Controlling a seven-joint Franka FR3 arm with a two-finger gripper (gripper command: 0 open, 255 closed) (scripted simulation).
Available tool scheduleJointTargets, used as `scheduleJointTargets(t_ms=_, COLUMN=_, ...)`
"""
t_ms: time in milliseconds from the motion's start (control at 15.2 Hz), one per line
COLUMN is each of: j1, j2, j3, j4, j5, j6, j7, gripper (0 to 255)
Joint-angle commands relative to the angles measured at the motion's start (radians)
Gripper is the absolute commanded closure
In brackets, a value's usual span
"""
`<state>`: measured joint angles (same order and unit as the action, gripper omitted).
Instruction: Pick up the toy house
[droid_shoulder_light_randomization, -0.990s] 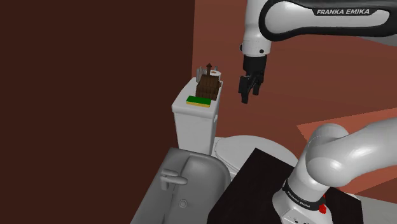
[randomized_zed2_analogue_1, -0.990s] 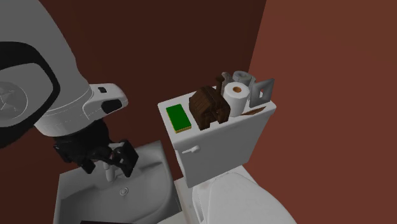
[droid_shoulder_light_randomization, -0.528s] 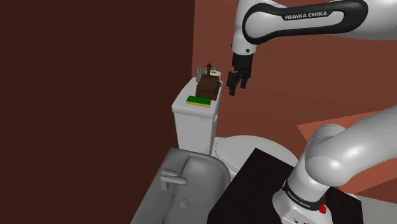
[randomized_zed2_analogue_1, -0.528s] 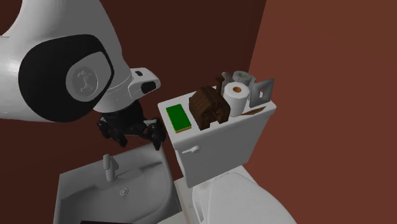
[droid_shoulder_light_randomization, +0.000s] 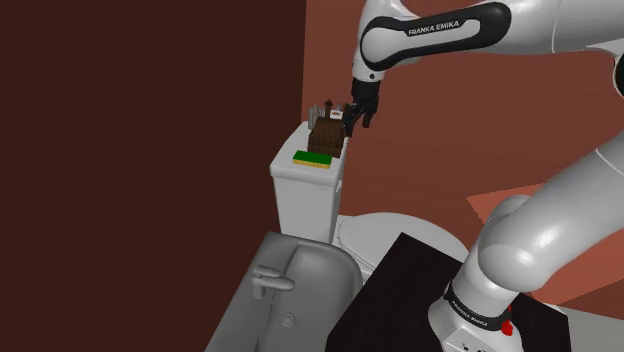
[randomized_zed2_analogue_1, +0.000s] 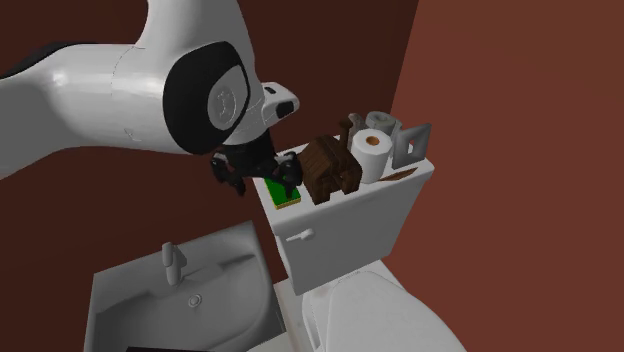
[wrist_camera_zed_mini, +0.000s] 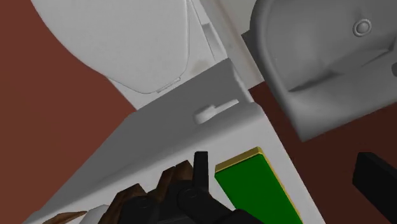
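Brown toy house (randomized_zed2_analogue_1: 330, 168) on a toilet tank (randomized_zed2_analogue_1: 350, 225), at three o'clock from the spread hand (randomized_zed2_analogue_1: 258, 178) in the second exterior view. The hand should centre over it before closing.

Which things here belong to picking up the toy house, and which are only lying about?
For the job: toy house; gripper, open.

Lying about: green block; paper roll; toilet tank that they stand on; sink.
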<state>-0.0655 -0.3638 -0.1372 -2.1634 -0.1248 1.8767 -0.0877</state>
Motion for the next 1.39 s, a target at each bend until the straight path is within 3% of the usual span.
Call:
scheduleJointTargets(t_ms=0, j1=-0.005, j2=0.065, j3=-0.018, j4=0.060, j5=0.002, j6=0.034, j7=-0.021, gripper=0)
scheduleJointTargets(t_ms=660, j1=-0.037, j2=0.360, j3=-0.090, j4=0.367, j5=0.070, j6=0.152, j7=-0.130, gripper=0)
scheduleJointTargets(t_ms=1320, j1=-0.113, j2=0.677, j3=-0.117, j4=0.797, j5=0.196, j6=0.149, j7=-0.233, gripper=0)
